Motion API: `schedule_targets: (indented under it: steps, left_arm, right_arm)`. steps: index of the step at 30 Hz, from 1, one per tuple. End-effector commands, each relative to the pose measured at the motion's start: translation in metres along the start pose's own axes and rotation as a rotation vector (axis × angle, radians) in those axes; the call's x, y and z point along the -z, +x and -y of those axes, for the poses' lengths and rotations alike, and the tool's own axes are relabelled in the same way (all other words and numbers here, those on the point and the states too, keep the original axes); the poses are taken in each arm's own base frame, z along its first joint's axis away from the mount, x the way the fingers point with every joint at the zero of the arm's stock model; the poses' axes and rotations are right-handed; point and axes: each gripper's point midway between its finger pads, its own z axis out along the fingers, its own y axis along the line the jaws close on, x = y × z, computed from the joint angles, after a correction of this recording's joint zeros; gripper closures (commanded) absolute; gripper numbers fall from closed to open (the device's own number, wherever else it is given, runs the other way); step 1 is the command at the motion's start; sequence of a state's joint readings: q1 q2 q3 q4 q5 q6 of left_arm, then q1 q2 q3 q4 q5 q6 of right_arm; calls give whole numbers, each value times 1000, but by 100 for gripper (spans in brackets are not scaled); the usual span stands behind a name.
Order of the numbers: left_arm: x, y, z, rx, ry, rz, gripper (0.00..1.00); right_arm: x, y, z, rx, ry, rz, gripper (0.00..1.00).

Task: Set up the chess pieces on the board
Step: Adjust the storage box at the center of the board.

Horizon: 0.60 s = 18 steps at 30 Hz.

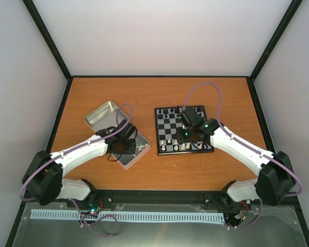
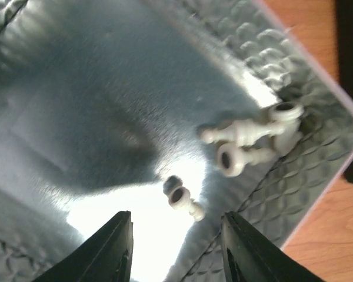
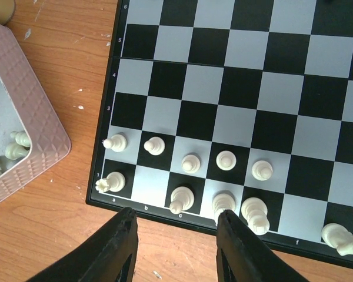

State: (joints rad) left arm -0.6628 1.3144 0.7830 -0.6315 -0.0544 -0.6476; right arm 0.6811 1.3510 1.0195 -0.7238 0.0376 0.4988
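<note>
Watching from above the table (image 1: 159, 92), I see the left gripper (image 2: 176, 216) down inside the tin (image 2: 270, 59). Its fingers are apart and holding nothing, and one small white pawn (image 2: 181, 198) lies on its side just ahead of the gap. A few more of the chess pieces (image 2: 247, 144) lie tangled in the tin's corner, near the pawn but apart from it. Others stand on the board (image 3: 241, 88) — two part-filled rows along its near edge — and the board lies to the right of the tin. The right gripper (image 3: 176, 214) hangs over that near edge, fingers spread and empty, just beside the standing pieces.

My worry is the pawn. It is rounded and lies flat on slick metal, so a squeeze landing off-centre could squirt it away or tilt it in the grip — and it would then go down crooked. A low fingertip might scrape the tin floor, and the right gripper could topple a back-row piece if it drifts.
</note>
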Motion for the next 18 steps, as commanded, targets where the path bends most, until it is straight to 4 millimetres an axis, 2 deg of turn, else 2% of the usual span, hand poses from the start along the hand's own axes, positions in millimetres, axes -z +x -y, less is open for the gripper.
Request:
schedule_targets:
  steps: [1,4,6,8,12,18]
  left_arm:
    - [3,20,-20,20,-103,-98,61]
    - [1,32,-26,14,-113,-139,63]
    - [-2,38,-20,-5,-77,-166,65]
    - [-2,40,-9,-22,-33,-183,70]
    - [-2,47,20,-87,53,-225,70]
    - [-14,57,46,-167,93,-275,72]
  right_arm:
    - [3,-6,0,-6,-1,31,62]
    - [3,-5,-1,-8,-7,29,62]
    - [2,-4,2,-13,2,24,62]
    - [-1,-2,7,-24,17,8,62]
    - [-6,-1,12,-37,17,-20,62]
    - [-7,-5,2,-23,-41,-24,61]
